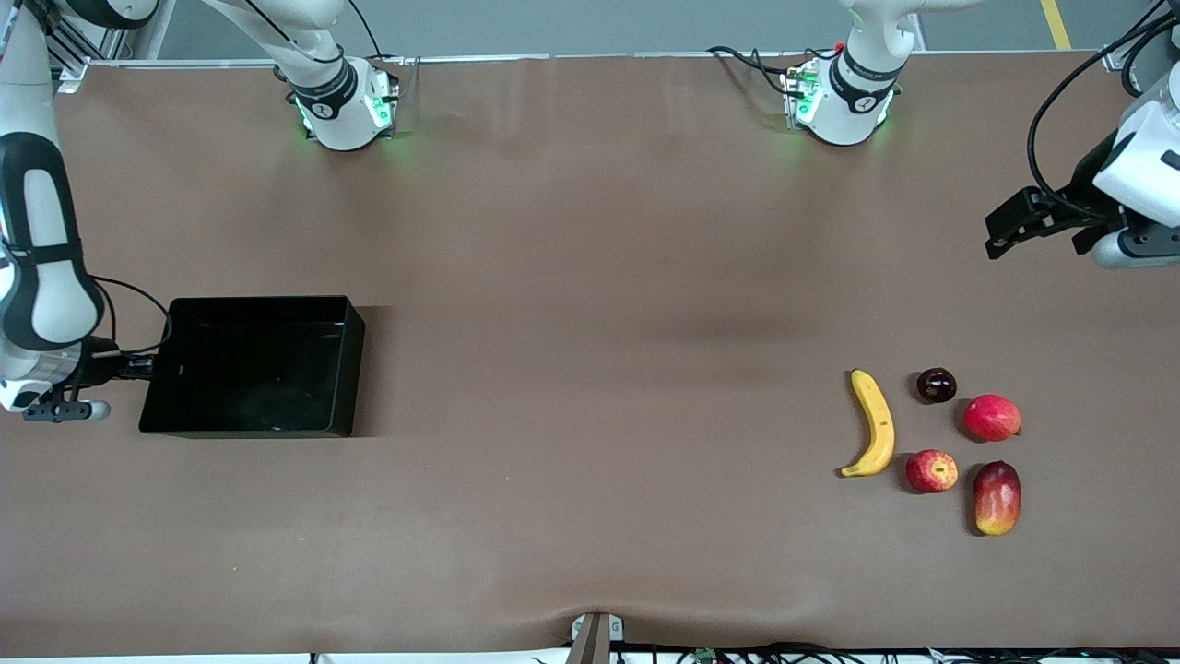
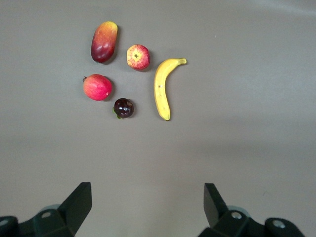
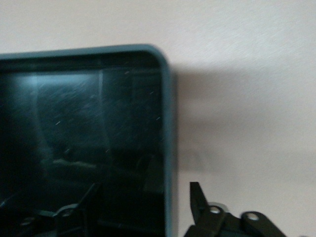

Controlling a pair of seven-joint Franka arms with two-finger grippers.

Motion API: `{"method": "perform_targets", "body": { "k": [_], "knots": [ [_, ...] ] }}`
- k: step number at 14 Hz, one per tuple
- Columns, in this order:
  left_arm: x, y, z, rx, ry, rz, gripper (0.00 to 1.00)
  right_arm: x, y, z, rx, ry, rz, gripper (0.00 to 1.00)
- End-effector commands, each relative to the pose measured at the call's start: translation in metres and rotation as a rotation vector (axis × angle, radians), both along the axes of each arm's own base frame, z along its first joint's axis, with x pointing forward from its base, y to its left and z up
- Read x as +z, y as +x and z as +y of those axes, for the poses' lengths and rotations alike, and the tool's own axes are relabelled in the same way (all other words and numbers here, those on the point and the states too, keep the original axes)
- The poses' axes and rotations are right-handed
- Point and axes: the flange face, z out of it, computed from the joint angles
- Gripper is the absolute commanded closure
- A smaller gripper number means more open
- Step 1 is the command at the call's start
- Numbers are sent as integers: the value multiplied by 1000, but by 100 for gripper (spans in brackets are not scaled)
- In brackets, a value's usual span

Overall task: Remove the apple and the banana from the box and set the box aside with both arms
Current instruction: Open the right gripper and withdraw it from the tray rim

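The black box sits at the right arm's end of the table. My right gripper is at its end wall, open, with one finger inside the box and one outside the wall; the right wrist view shows it astride the box's wall. The yellow banana and the red apple lie at the left arm's end, the apple nearer to the front camera. My left gripper hangs open and empty above the table, away from the fruits. The left wrist view shows it, the banana and the apple.
A red-yellow mango, a round pinkish-red fruit and a small dark-maroon fruit lie beside the banana and apple. The brown table stretches bare between the box and the fruits.
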Motion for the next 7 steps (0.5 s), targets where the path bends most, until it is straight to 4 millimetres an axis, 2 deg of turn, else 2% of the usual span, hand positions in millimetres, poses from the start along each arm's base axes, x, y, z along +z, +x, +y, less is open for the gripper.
{"method": "perform_targets", "body": {
  "k": [1,2,5,7],
  "knots": [
    [5,-15,-10,-21,-14,-27,0,32,-1,5,58,36,18,0],
    [5,-15,-10,-19,-14,-25,0,41,1,4,58,31,15,0],
    [6,-14,-7,-13,-16,-31,0,93,21,5,189,-60,44,0],
    [2,-8,-6,-13,-18,-50,0,128,31,17,222,-62,54,0]
  ]
}}
